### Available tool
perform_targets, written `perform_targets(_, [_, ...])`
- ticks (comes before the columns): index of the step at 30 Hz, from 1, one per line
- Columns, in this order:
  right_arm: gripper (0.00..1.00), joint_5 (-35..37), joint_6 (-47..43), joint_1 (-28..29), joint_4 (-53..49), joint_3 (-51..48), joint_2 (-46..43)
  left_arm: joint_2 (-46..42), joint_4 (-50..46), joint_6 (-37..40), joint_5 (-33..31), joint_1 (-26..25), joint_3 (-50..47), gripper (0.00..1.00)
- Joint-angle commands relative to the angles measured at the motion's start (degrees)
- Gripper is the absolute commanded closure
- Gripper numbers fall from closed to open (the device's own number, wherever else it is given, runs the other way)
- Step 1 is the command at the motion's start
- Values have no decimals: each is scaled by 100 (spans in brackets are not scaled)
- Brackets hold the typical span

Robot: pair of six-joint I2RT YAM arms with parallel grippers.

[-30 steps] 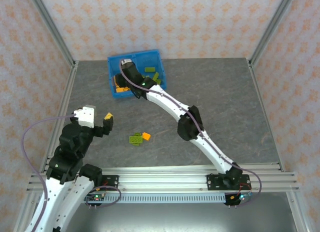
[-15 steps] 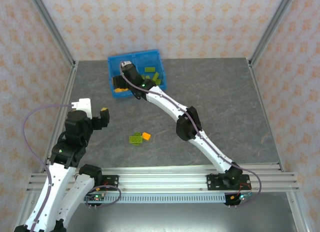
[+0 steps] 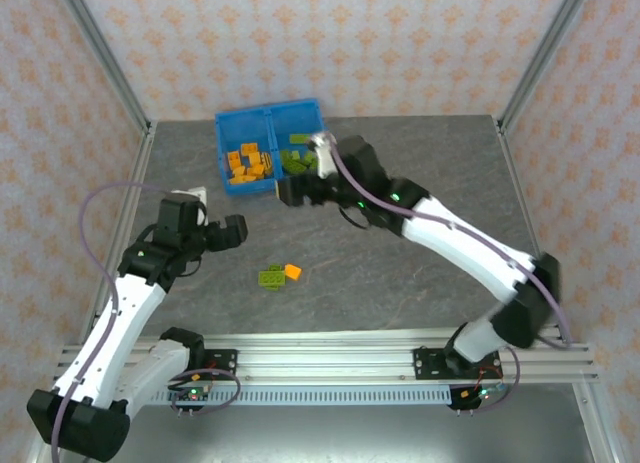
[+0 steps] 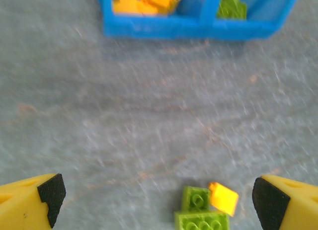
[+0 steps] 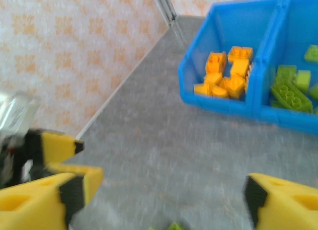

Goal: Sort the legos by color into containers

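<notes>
Now, from above, my right claw has backed out of the bin — wide open, holding nothing. My left claw has come nearer the loose legos.

Left wrist: my claw is wide open and empty, with the legos just ahead.

Right wrist: the orange pile sits in its own side — I think only a few are left to sort.

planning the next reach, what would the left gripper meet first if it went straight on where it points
Probably the loose green legos and orange lego on the table, low between the open jaws of the left gripper; the blue bin lies farther off. Depth is unclear.
</notes>
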Motion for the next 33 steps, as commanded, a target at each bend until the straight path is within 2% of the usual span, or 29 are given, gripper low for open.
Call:
perform_targets(1, [1, -435, 130, -15, -328, -1112, -578, 42, -392, -820, 150, -784, -224, 0])
perform_targets(6, [1, -774, 554, -16, -487, -1831, -1196, 827, -147, -1670, -510, -2034, -471, 0])
perform_targets(10, [1, -672, 617, -16, -492, -1955, -1157, 1677, 120, -1605, -960, -2608, -461, 0])
perform_targets(19, [1, -584, 631, -16, -536, -1921, -884, 2634, 831, -1435, -882, -2684, -582, 2])
perform_targets(33, [1, -788, 806, -16, -683, -2180, -1037, 2669, 1043, -1554, -1177, -2710, -824, 46])
